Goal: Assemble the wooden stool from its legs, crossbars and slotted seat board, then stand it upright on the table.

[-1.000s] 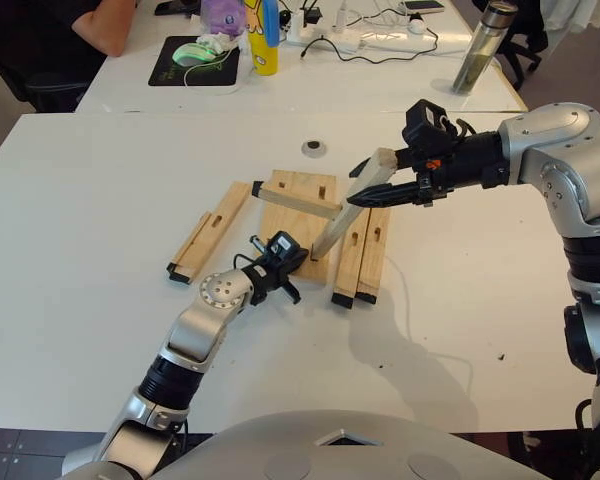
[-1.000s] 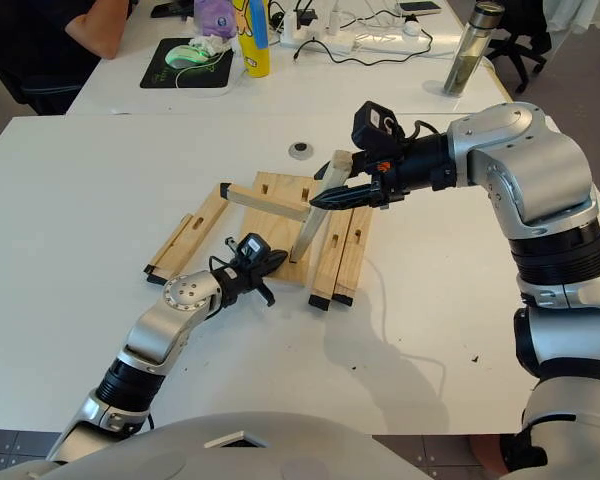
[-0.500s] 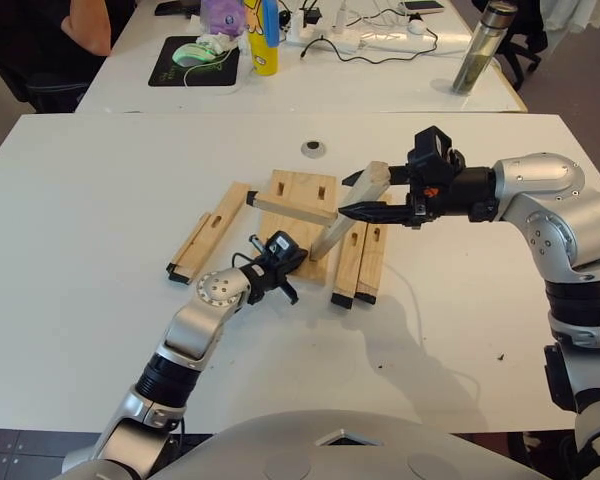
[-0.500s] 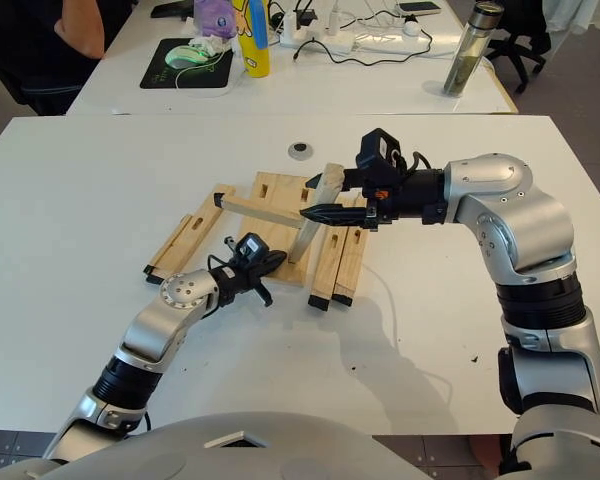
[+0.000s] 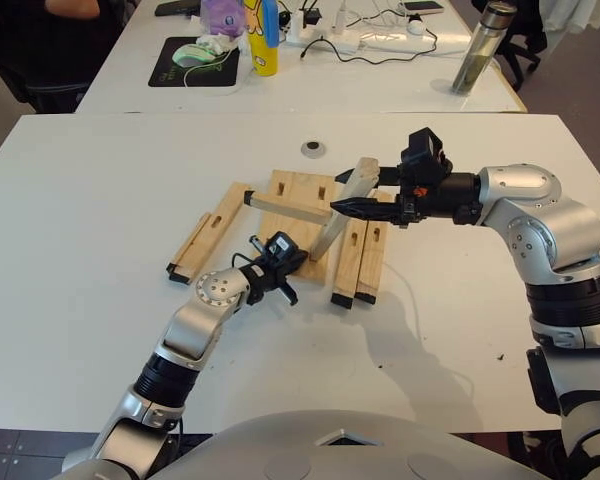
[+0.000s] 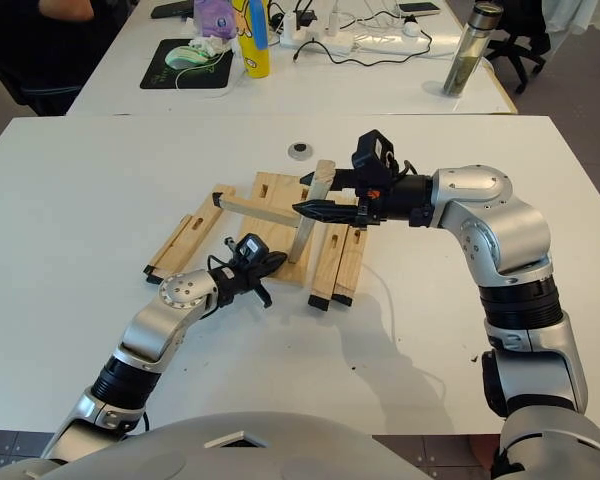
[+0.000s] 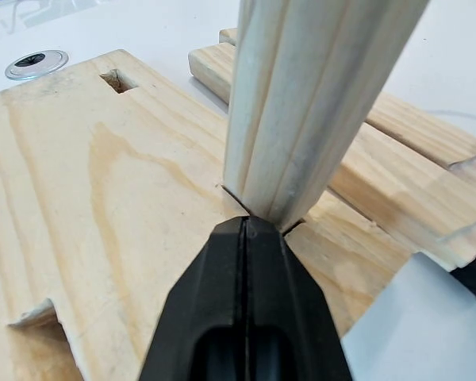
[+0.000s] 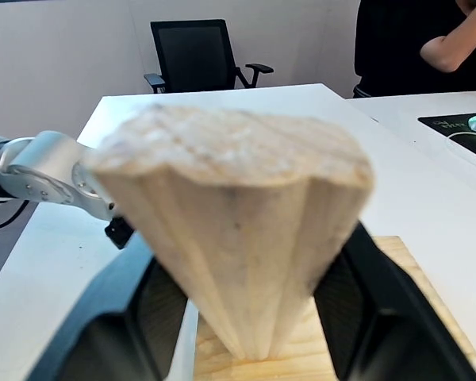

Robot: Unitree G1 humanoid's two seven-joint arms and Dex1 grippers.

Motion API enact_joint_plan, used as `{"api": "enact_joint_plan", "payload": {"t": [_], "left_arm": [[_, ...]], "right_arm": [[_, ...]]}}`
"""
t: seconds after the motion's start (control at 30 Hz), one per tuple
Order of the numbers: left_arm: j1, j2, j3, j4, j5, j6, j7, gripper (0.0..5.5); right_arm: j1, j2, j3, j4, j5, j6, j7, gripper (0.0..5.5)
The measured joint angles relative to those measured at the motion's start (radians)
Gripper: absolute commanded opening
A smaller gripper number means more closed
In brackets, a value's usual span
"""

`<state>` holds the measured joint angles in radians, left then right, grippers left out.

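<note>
Two contacts on leg (image 5: 330, 232): right gripper (image 5: 348, 192) clamped round top, left gripper (image 7: 244, 230) closed, tips at foot. Risk: tilt jamming foot in seat board (image 7: 103, 182).

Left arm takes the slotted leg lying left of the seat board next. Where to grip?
Probably mid-length on the slotted leg, clamping across its narrow width, from above: it lies flat on the table, long and thin.
</note>
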<state>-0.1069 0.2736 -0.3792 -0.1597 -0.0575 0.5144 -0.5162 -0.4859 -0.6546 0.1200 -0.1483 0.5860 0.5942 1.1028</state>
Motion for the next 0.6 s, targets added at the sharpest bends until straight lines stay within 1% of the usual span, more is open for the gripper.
{"api": "enact_joint_plan", "payload": {"t": [0.1, 0.37, 0.6], "left_arm": [[-0.002, 0.006, 0.000, 0.000, -0.002, 0.000, -0.006, 0.00], [-0.003, 0.009, 0.000, 0.006, -0.005, 0.000, -0.008, 0.00], [-0.002, 0.009, 0.001, 0.018, -0.010, 0.000, -0.009, 0.00]], "right_arm": [[0.040, -0.023, -0.008, -0.037, 0.011, -0.014, -0.001, 2.05], [0.052, 0.017, -0.009, 0.007, 0.014, -0.069, -0.027, 2.05], [0.063, 0.015, -0.003, 0.006, 0.015, -0.070, -0.030, 2.05]]}}
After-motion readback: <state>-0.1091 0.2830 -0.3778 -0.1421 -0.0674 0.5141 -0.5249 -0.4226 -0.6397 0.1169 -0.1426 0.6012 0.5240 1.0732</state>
